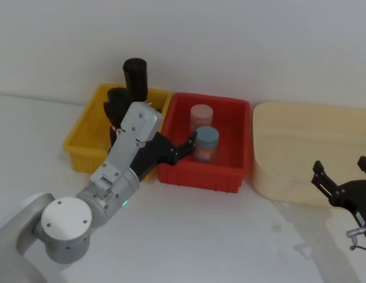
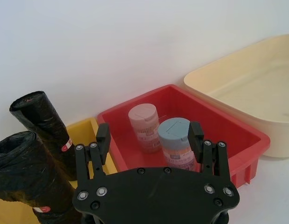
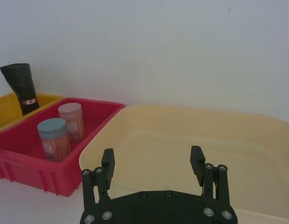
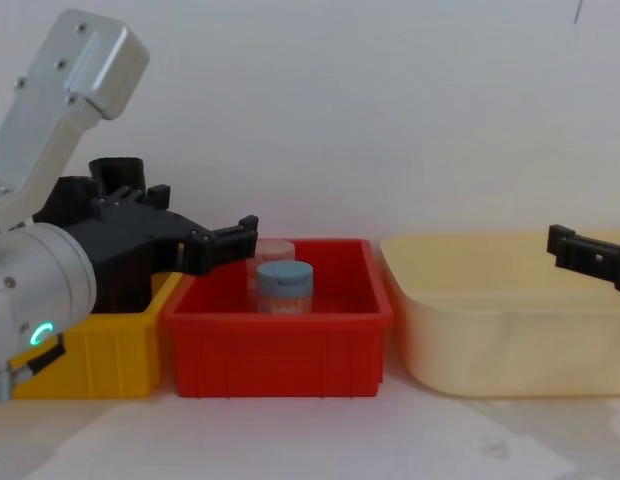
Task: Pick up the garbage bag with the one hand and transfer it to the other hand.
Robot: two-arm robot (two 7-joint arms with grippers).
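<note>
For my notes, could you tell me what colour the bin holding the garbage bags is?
The bin is yellow; the head view shows it best.

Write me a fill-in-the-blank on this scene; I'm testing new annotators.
___ black garbage bag rolls stand in the yellow bin.
In the red bin, beside the pink-lidded jar, stands a jar with a ___ lid.
The left gripper, above the bins, and the right gripper, by the cream tub, both have fingers ___.
Missing words: two; blue; open.
</note>
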